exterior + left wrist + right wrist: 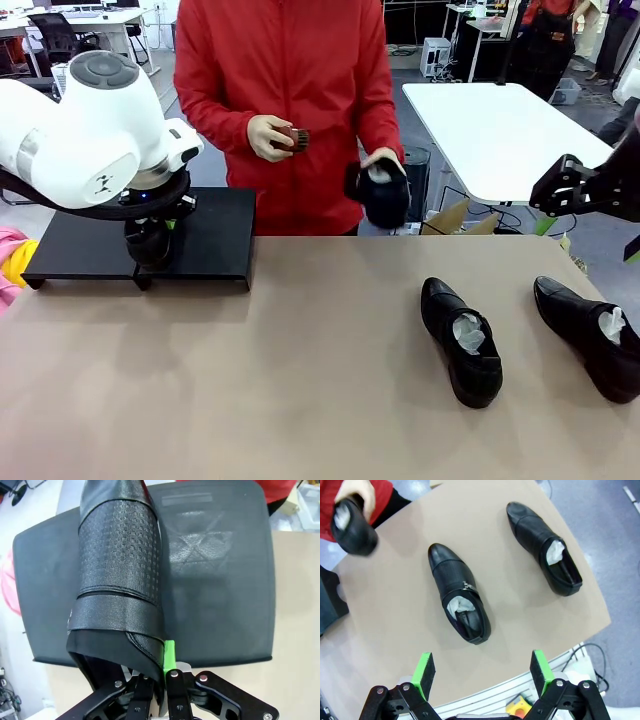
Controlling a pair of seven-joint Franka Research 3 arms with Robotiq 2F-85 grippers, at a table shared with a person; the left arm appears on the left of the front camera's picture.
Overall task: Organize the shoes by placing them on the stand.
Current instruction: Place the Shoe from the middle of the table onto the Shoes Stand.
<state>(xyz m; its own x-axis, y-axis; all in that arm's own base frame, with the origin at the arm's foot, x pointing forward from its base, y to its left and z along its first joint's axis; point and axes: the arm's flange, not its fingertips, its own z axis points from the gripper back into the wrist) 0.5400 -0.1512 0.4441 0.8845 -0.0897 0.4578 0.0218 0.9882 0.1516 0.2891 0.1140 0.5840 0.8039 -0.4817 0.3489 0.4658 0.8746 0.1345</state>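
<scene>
Slip risk: your L fingers (169, 655) clamp only the heel rim of a shoe (120, 570) hanging over the stand (220, 580), so it may twist & land crooked on release; R fingers (425, 672) apart above 2 shoes (457, 597) on tabletop (395, 580).

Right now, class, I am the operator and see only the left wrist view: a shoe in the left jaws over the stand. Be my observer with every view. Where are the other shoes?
Observer: One shoe lies on the table right of the middle, a second shoe near its right edge.
Operator: And the fourth?
Observer: The person holds that shoe in one hand, a brush in the other.
Operator: Could the right arm help?
Observer: Its jaws stand open and empty.
</scene>
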